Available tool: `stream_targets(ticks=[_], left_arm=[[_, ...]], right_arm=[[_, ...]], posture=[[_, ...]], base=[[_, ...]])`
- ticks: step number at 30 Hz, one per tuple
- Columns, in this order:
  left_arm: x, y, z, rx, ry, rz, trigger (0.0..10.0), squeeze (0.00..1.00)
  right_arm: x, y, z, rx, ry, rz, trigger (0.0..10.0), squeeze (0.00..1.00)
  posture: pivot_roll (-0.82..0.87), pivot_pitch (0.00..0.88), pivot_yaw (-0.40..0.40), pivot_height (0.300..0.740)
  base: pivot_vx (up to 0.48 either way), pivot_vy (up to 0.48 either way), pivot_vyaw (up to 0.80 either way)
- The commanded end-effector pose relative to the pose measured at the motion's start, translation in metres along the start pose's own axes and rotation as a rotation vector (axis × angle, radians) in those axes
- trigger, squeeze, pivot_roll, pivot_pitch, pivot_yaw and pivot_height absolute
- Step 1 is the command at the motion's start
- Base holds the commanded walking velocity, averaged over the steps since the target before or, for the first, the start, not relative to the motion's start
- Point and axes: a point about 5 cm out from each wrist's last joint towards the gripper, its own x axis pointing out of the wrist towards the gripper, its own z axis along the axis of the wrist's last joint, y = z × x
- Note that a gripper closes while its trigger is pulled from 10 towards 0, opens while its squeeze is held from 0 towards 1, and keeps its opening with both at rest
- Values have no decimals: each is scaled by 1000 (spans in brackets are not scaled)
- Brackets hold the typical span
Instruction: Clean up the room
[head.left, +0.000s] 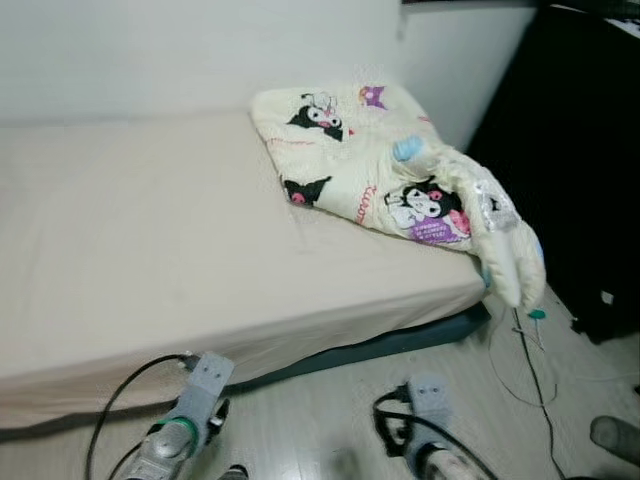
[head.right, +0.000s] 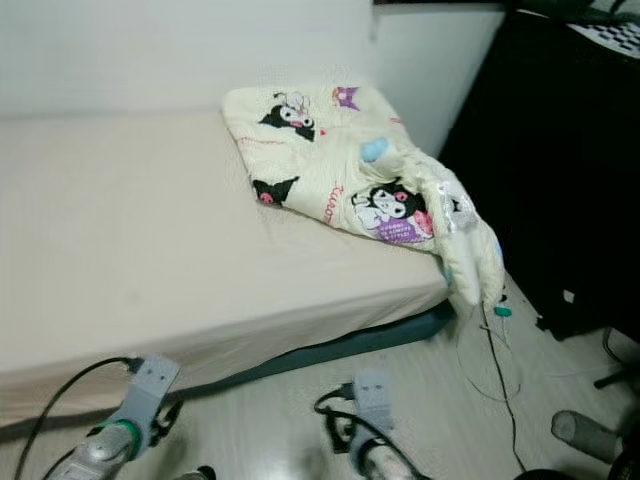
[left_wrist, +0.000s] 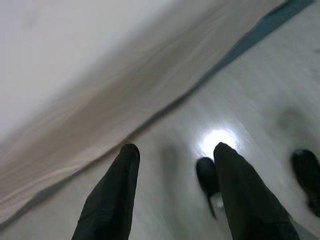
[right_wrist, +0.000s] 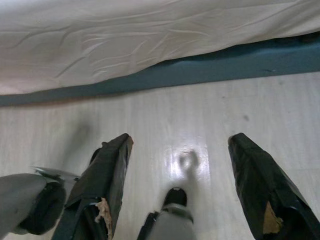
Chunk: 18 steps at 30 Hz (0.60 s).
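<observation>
The folded cream blanket (head.left: 385, 165), printed with cartoon characters, lies at the upper right of the head views, on the far right end of the bed (head.left: 150, 250). Its long axis runs diagonally from the upper centre of the frame down toward the right; the lower right end spills over the mattress corner and hangs toward the floor (head.left: 330, 410). The rest of the beige sheet is bare and lightly creased, with a dark blue-grey base showing beneath its front edge. A thin cable (head.left: 530, 370) trails on the pale floor below the hanging blanket end, beside a tall black cabinet (head.left: 580, 150) filling the right edge of the frame. Both arms sit low at the bottom of the head views, the left arm (head.left: 190, 420) at lower left with a black cable looping from it, the right arm (head.left: 430, 430) at lower centre. In the left wrist view the left gripper (left_wrist: 175, 190) has its two black fingers spread apart, holding nothing, pointed at the floor near the bed edge; that picture is blurred. In the right wrist view the right gripper (right_wrist: 182, 185) has its fingers spread wide, empty, over the floor in front of the bed base.
</observation>
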Motion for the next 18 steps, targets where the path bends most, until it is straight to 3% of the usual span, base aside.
stream_targets(ticks=[1, 9, 18], left_arm=[[-3, -9, -11, -4, 36, -27, 10000, 0], [-3, -10, -11, -3, 35, -28, 10000, 0], [-3, -10, -10, -2, 35, -29, 10000, 0]], right_arm=[[-4, -7, -7, 6, 30, -26, 10000, 0], [-4, -7, -7, 7, 31, -27, 10000, 0], [-4, -7, -7, 42, 25, -34, 10000, 0]], posture=[[58, 32, 14, 740], [58, 33, 15, 740], [58, 33, 15, 740]], base=[[0, -285, 587], [0, -281, 453], [0, -281, 0]])
